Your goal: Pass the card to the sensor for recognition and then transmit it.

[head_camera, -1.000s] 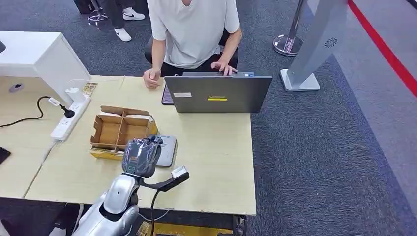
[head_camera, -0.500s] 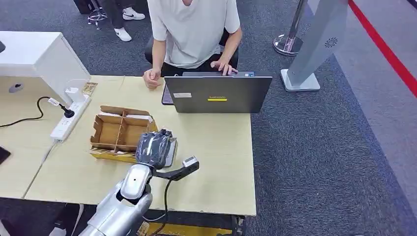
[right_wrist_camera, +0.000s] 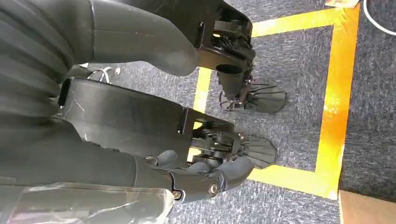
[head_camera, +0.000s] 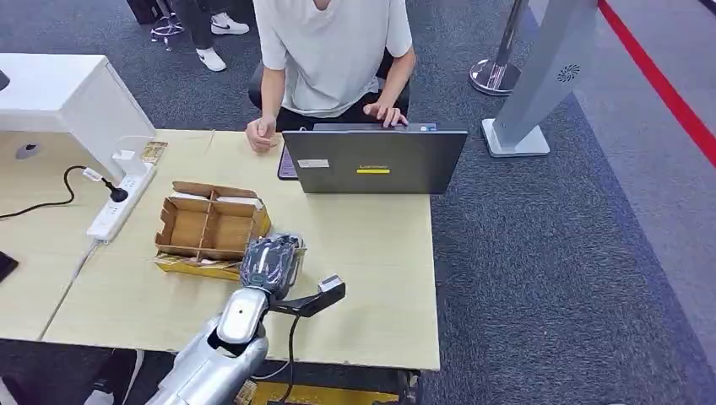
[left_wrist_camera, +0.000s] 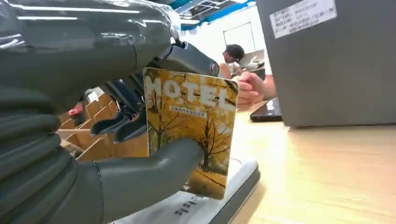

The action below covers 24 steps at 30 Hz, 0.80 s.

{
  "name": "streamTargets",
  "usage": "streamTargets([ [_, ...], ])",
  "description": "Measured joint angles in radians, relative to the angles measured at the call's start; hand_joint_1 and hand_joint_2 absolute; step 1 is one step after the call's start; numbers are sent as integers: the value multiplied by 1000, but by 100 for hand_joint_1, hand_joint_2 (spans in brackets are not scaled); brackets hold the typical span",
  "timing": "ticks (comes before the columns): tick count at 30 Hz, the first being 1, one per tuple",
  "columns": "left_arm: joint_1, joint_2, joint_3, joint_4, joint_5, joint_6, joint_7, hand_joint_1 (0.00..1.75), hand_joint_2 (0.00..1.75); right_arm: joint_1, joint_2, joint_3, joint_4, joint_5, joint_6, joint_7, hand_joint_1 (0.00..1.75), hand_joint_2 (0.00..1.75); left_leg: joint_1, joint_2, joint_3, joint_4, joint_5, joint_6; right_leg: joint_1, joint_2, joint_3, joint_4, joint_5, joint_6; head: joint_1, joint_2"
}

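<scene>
The left hand (left_wrist_camera: 93,140) pinches the card (left_wrist_camera: 189,130) between thumb and fingers, holding it upright with its long axis vertical and the printed face toward the wrist camera. Directly beneath it lies the sensor (left_wrist_camera: 205,200), a flat grey pad on the surface (head_camera: 371,253); the card's lower edge hangs just above the pad, perhaps touching, so the coming move is judged a short descent or hold. The right hand (right_wrist_camera: 201,179) hangs by the robot's side over the floor, fingers open and holding nothing, well away from the card. Just left of the sensor stands the box (head_camera: 207,228). Farther off are a laptop (head_camera: 376,160) and a seated person (head_camera: 329,51).
</scene>
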Motion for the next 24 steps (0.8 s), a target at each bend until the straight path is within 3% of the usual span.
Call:
streamTargets([
  [18, -15, -5, 0, 30, -6, -30, 65, 175, 175, 0, 0, 0, 0, 6, -16, 6, 0, 175, 0, 0, 1, 0, 0, 0, 0, 0, 1, 1, 0, 0, 0, 0],
  [22, -11, -5, 0, 30, -20, 42, 49, 175, 175, 0, 0, 0, 0, 6, -14, 5, 0, 175, 0, 0, 1, 0, 0, 0, 0, 0, 1, 1, 0, 0, 0, 0],
  [24, -12, -5, 0, 30, -43, 158, 20, 175, 175, 0, 0, 0, 0, 6, -12, 7, 0, 175, 0, 0, 1, 0, 0, 0, 0, 0, 1, 1, 0, 0, 0, 0],
])
